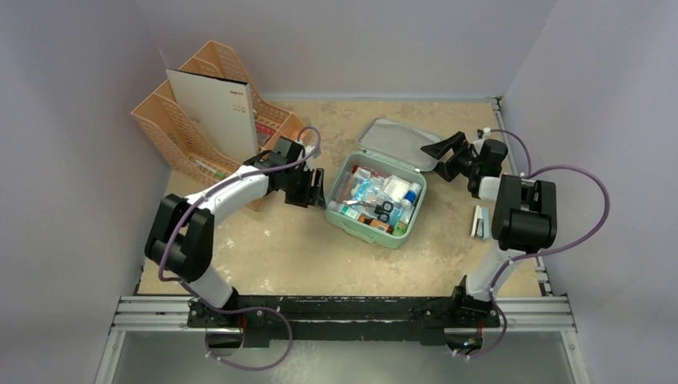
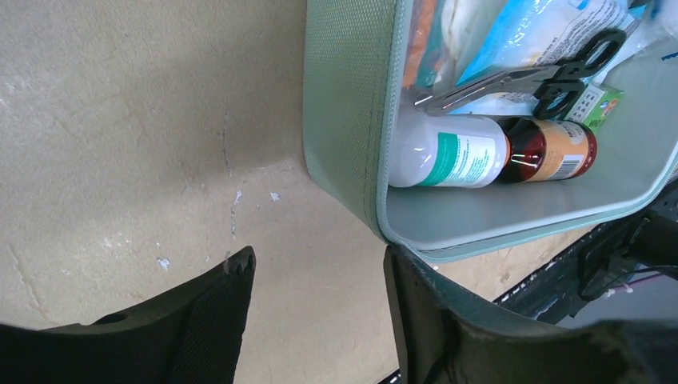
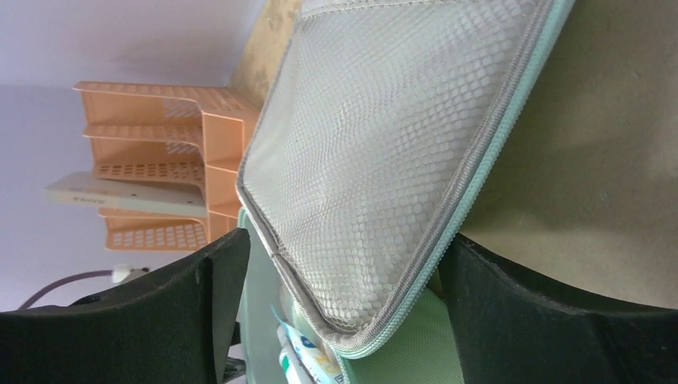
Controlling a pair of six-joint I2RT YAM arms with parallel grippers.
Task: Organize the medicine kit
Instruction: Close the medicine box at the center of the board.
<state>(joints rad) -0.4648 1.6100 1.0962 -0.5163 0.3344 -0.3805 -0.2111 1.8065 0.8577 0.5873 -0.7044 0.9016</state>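
mint-green medicine kit (image 1: 365,231) lies open, packed; left claw (image 1: 317,189) and right claw (image 1: 436,150) spread.

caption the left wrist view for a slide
Left gripper open beside the mint-green zippered case holding a white bottle, a brown bottle and black-handled scissors.

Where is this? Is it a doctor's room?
Probably not. It looks like a robot testing booth: plain walls box in a table, and a left arm and right arm are bolted to a metal rail near an open medicine kit.
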